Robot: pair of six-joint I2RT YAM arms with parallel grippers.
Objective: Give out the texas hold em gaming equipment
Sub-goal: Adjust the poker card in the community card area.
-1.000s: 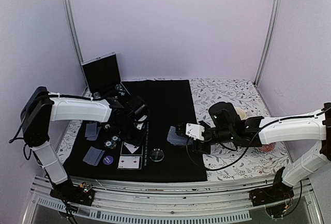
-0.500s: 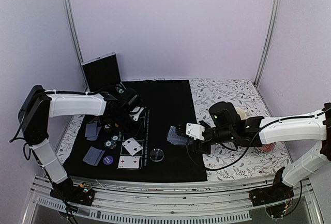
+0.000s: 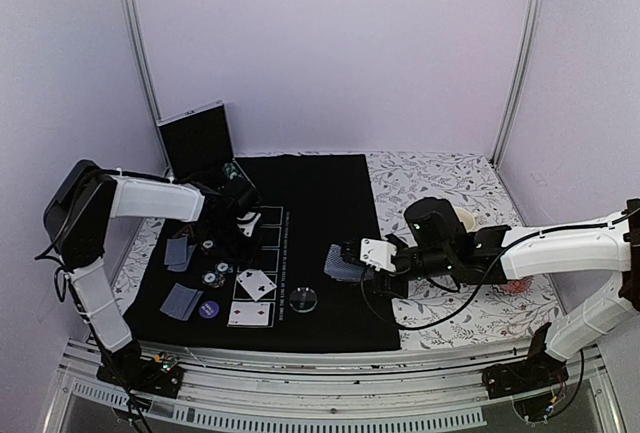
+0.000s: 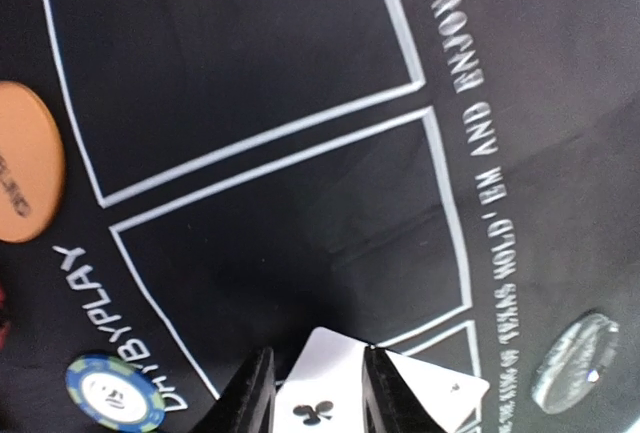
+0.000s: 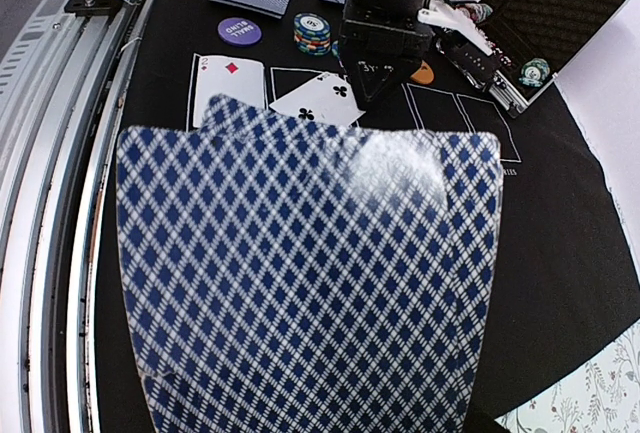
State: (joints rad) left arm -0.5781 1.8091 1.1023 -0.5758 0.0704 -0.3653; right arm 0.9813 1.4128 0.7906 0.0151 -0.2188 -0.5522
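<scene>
My right gripper (image 3: 353, 260) is shut on a fan of lattice-backed playing cards (image 3: 339, 263) over the black mat's (image 3: 320, 193) right part; the cards (image 5: 310, 283) fill the right wrist view and hide the fingers. My left gripper (image 3: 242, 231) stands open above the mat, its fingertips (image 4: 256, 388) apart. A face-up club card (image 4: 322, 405) lies tilted on the mat below it, beside a face-up diamond card (image 3: 250, 314). Nearby are a striped chip stack (image 3: 217, 276), a purple disc (image 3: 208, 309), a clear disc (image 3: 304, 300), an orange disc (image 4: 25, 178) and face-down cards (image 3: 181, 300).
An open black case (image 3: 197, 141) stands at the mat's back left corner. A cream cup (image 3: 464, 219) sits behind the right arm on the floral cloth (image 3: 440, 178). A small reddish dish (image 3: 515, 286) lies at the right. The metal rail (image 3: 300, 393) runs along the front.
My left gripper opened, let go of the club card onto the mat, and drew back toward the far left. The right arm and its cards have not moved.
</scene>
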